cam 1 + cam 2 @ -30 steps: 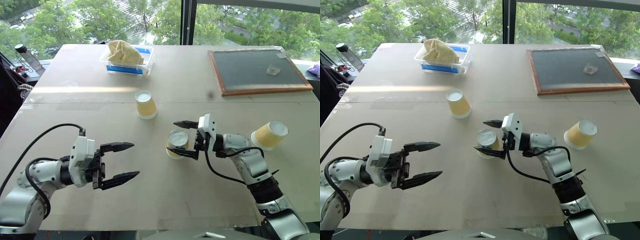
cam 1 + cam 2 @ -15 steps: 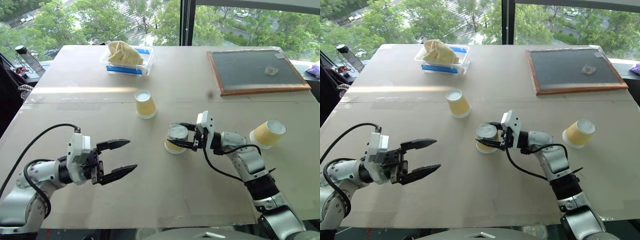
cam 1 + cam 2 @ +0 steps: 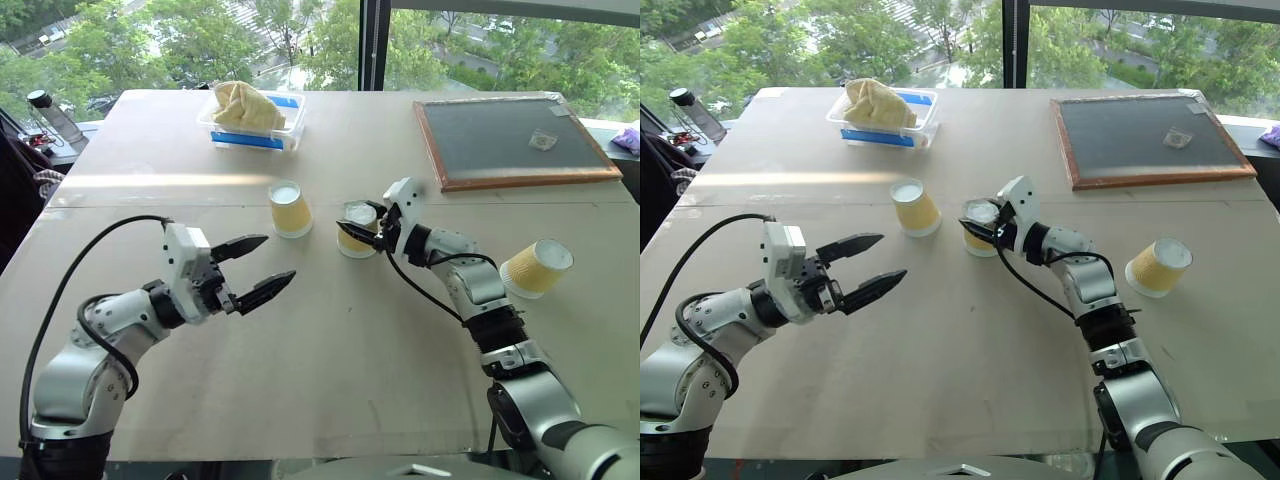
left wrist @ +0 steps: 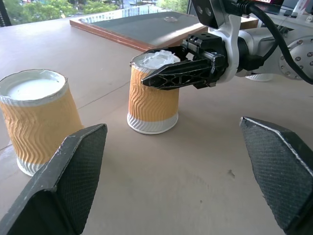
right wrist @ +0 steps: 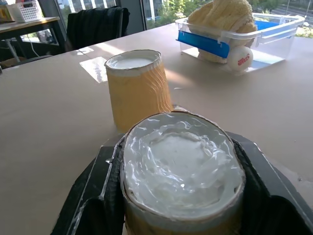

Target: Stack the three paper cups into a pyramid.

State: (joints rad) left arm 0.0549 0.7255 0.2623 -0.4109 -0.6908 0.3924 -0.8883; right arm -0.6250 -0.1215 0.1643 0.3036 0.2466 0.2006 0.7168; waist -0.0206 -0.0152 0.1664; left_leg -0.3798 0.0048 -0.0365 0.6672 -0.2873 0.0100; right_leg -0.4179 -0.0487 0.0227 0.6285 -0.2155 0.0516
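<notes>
Table (image 3: 330, 400): right fingers (image 5: 274, 196) hide gripped cup (image 5: 182, 166) sides.

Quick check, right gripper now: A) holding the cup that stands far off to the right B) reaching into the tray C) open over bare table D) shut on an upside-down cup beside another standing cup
D: the right gripper has its fingers clamped on either side of an upside-down cup standing close beside a second cup, while the third cup stands upside down far off to its right.
</notes>
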